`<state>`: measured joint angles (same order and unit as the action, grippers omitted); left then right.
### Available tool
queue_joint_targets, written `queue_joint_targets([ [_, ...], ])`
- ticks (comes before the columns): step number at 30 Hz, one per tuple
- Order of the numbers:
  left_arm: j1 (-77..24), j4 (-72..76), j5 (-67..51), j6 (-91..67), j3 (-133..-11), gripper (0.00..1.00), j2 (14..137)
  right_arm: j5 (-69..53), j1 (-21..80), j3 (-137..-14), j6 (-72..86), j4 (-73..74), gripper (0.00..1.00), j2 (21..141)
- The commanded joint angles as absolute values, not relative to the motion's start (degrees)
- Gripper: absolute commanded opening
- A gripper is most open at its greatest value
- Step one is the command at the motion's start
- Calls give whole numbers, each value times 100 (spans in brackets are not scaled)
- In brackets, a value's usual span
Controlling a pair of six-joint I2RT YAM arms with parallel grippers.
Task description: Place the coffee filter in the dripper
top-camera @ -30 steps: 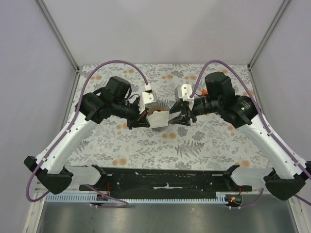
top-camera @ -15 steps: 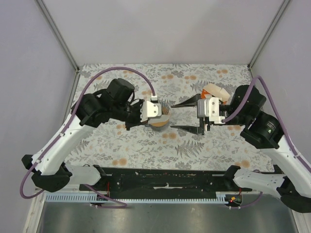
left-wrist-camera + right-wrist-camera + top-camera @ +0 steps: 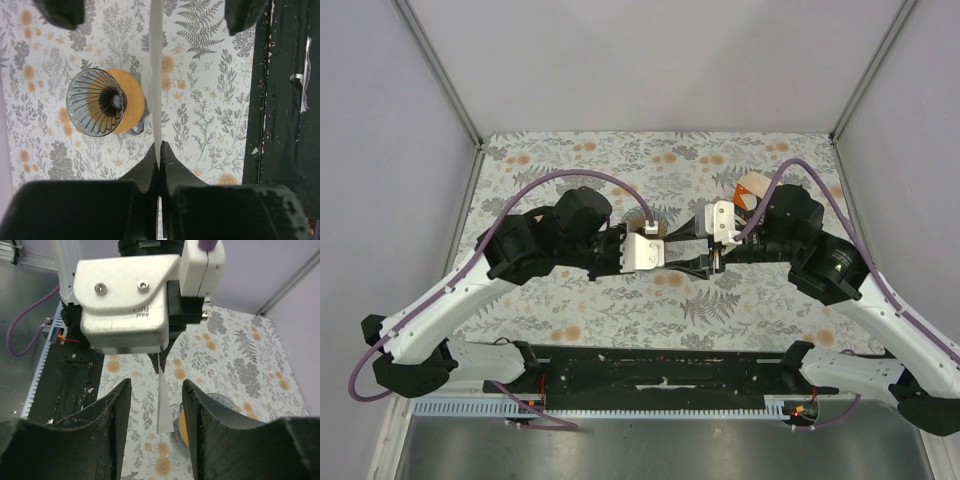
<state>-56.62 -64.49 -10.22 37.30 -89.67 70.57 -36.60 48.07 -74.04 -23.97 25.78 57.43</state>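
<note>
The coffee filter (image 3: 155,75) is a flat white paper that I see edge-on, and my left gripper (image 3: 159,148) is shut on its near end. It hangs above the cloth just right of the dripper (image 3: 96,102), a ribbed grey cone with an orange-brown collar (image 3: 133,95). In the right wrist view the filter (image 3: 164,410) droops from the left gripper's fingertips (image 3: 159,365). My right gripper (image 3: 156,384) is open and stands on both sides of the filter without touching it. The dripper (image 3: 216,402) shows partly behind my right finger.
An orange-and-white carton (image 3: 756,186) lies behind the right arm. The black rail (image 3: 660,372) runs along the near edge, and it also shows in the left wrist view (image 3: 287,100). Grey walls close in the flowered cloth (image 3: 580,300) on three sides.
The right gripper let go of the filter, swung back wide open, then came back around it with narrower jaws. The left arm held the filter nearly in place.
</note>
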Motion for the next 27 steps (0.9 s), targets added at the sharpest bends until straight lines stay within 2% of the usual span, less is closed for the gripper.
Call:
queue_joint_targets([
  [1,-5809,-6064,-800,3480,-8895,2,6741,-4261,4843,-7400,-2057,2320,53,5774],
  [10,-5871,-6073,-879,3357,-8877,2,6689,-4403,4843,-7312,-1969,1846,54,5985],
  [16,-5871,-6064,-730,3393,-8859,2,6688,-4544,4896,-7321,-2056,1890,48,5985],
  [27,-5871,-6056,-624,3331,-8859,2,6723,-4755,4913,-7181,-2189,2004,45,5783],
])
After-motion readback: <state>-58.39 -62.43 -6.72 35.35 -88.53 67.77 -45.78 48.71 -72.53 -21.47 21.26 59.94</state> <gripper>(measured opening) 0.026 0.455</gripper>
